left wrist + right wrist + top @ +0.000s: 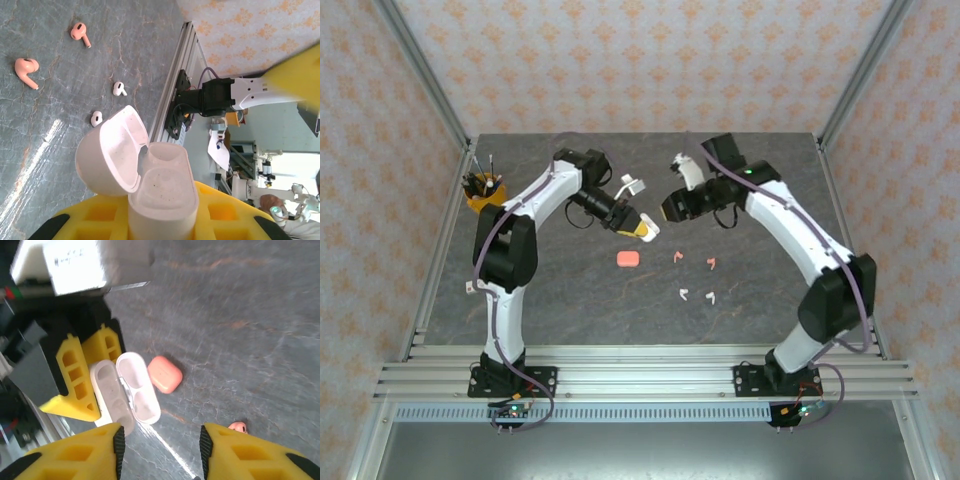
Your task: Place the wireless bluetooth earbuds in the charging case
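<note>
Dark grey marbled worktop (580, 310), orange cup (480, 203) holding dark pens (486, 181) near its far left corner, peach floral-patterned walls (650, 60) on three sides, slotted aluminium rails (640, 372) along the near edge, metal posts (425, 70) rising at the back corners

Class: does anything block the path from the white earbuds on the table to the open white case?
Nothing visible does. The case has its lid open, its sockets empty, and the white earbuds lie uncovered on the table.

Both arms bend inward over the table. The left gripper (640, 229) clamps the open white charging case (162, 200). The right gripper (161, 436) stands parted.
</note>
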You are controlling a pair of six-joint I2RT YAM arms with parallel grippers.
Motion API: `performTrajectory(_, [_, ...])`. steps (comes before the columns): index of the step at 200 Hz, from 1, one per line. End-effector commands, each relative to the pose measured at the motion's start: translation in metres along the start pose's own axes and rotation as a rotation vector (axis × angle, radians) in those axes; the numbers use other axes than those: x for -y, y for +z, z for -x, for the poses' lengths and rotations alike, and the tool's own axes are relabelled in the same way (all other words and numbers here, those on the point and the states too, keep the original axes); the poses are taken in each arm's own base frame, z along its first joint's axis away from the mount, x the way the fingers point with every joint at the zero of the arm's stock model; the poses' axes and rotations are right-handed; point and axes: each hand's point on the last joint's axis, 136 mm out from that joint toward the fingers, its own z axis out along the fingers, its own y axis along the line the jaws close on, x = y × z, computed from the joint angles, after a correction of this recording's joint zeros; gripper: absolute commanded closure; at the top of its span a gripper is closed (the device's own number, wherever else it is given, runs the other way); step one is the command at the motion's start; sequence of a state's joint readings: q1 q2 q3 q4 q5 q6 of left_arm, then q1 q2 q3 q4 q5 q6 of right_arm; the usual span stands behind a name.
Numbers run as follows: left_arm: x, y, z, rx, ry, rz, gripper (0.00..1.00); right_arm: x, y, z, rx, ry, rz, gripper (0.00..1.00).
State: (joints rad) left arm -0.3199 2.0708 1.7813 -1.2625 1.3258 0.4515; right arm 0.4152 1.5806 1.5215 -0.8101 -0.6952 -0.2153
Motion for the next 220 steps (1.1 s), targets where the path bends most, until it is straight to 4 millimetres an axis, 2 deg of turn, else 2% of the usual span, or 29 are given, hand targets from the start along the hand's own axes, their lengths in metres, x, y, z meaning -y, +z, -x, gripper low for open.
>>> performTrajectory(1, [0.015,-0.011,0.003,0.049,0.058,0.041,1.0,0.013,-0.024,0.007,0.09,0.083,-0.106,0.49])
performTrajectory(20, [0.003,-0.012,0.001,0.08,0.046,0.123,1.0,0.026,-0.035,-0.003,0.104,0.157,-0.206,0.48])
performTrajectory(25, [0.008,-0.017,0.002,0.102,0.067,0.149,1.0,0.028,-0.037,-0.007,0.104,0.178,-0.225,0.48])
performTrajectory(45, [-0.001,-0.024,0.004,0.169,0.069,0.262,1.0,0.041,-0.04,-0.027,0.105,0.278,-0.296,0.48])
performTrajectory(85, [-0.016,-0.048,0.007,0.321,0.068,0.5,1.0,0.051,-0.048,-0.061,0.16,0.463,-0.362,0.48])
performTrajectory(124, [-0.022,-0.063,0.007,0.444,0.081,0.704,1.0,0.06,-0.043,-0.092,0.122,0.586,-0.408,0.48])
performTrajectory(170, [-0.014,-0.074,0.01,0.587,0.208,0.969,1.0,0.068,-0.036,-0.125,0.054,0.671,-0.456,0.48])
performTrajectory(184, [-0.01,-0.085,0.007,0.638,0.242,1.101,1.0,0.067,-0.033,-0.132,0.039,0.688,-0.455,0.49])
performTrajectory(201, [-0.004,-0.094,0.003,0.708,0.222,1.154,1.0,0.067,-0.031,-0.14,0.023,0.704,-0.457,0.49])
performTrajectory(220, [0.005,-0.089,0.0,0.724,0.247,1.17,1.0,0.069,-0.029,-0.149,0.002,0.712,-0.476,0.49])
